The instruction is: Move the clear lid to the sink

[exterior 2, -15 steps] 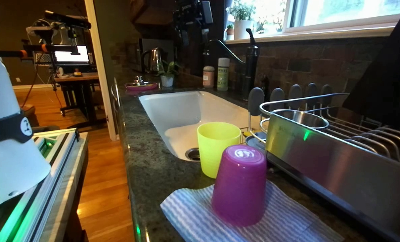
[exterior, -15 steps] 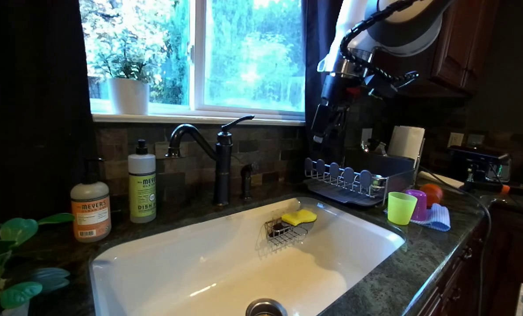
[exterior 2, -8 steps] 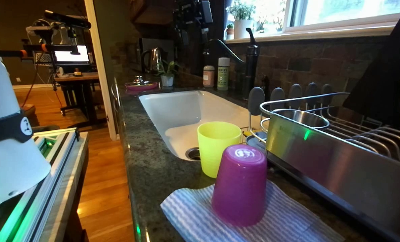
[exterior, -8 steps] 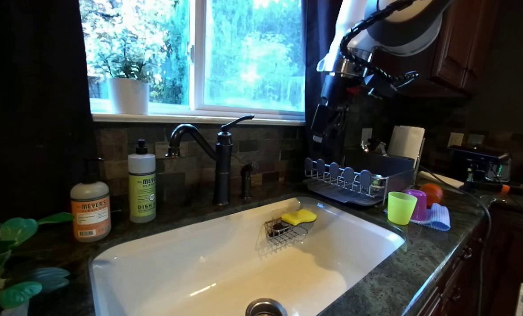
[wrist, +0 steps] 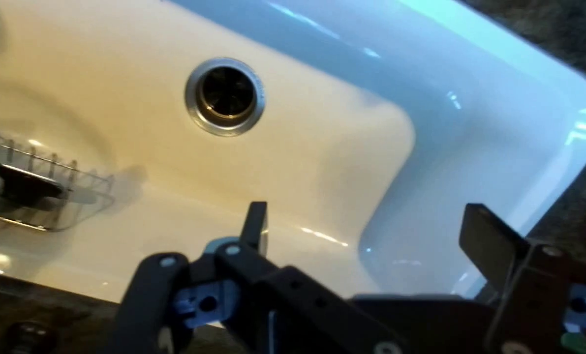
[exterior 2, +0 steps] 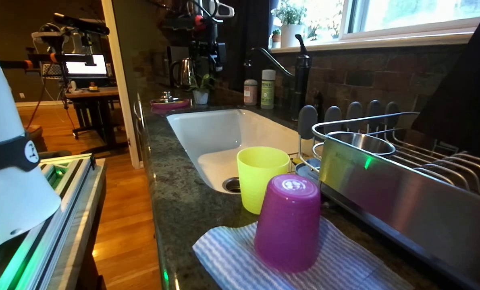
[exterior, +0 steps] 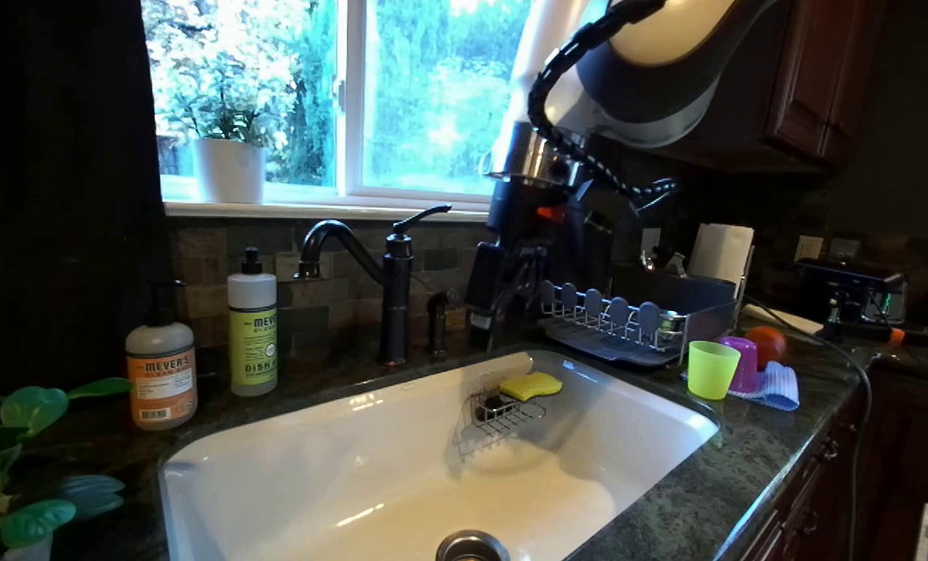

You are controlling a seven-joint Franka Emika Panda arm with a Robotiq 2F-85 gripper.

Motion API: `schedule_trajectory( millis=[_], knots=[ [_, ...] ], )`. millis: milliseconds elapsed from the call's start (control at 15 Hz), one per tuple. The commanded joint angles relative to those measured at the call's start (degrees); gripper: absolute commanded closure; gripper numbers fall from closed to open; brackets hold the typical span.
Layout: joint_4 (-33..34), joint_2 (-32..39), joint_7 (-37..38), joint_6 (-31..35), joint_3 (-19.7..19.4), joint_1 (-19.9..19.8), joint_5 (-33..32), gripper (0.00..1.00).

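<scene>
A clear lid [exterior 2: 169,99] with a shiny knob sits on a pink dish [exterior 2: 169,105] on the counter beyond the sink's far end; it is out of view elsewhere. The white sink [exterior: 292,460] shows in both exterior views [exterior 2: 211,125] and in the wrist view [wrist: 293,147]. My gripper [wrist: 364,211] is open with nothing between its fingers and points down over the sink. In an exterior view my gripper [exterior: 499,315] hangs in front of the back wall beside the faucet; in an exterior view it appears dark [exterior 2: 209,66] above the plant.
A faucet [exterior: 396,304], two soap bottles [exterior: 160,382] and a potted plant [exterior 2: 200,96] stand around the sink. A wire caddy with a yellow sponge [exterior: 531,385] hangs inside it. A dish rack [exterior 2: 405,193], yellow cup [exterior 2: 260,181] and purple cup [exterior 2: 288,225] stand at the near end.
The arm and gripper have moved down and toward the left in both exterior views, bringing the gripper lower near the faucet and the sink. The lid, sink and cups have not moved.
</scene>
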Motion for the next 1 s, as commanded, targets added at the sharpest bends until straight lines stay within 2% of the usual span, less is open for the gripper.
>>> schedule_trajectory(
  millis=[0, 133, 200, 533, 667, 933],
  knots=[
    [7.4, 9.2, 4.1, 3.9, 3.6, 2.6, -0.1, 0.00],
    [11.0, 11.7, 1.3, 2.9, 5.0, 3.9, 0.5, 0.00],
    [6.9, 8.3, 2.5, 3.4, 4.2, 3.2, 0.0, 0.00],
    [10.6, 11.4, 2.1, 3.4, 4.9, 3.9, 0.0, 0.00],
    [14.2, 16.3, 3.7, 3.5, 5.1, 4.9, -1.9, 0.00],
    [22.0, 26.7, 10.1, 1.9, 4.3, 9.0, -9.7, 0.00]
  ],
)
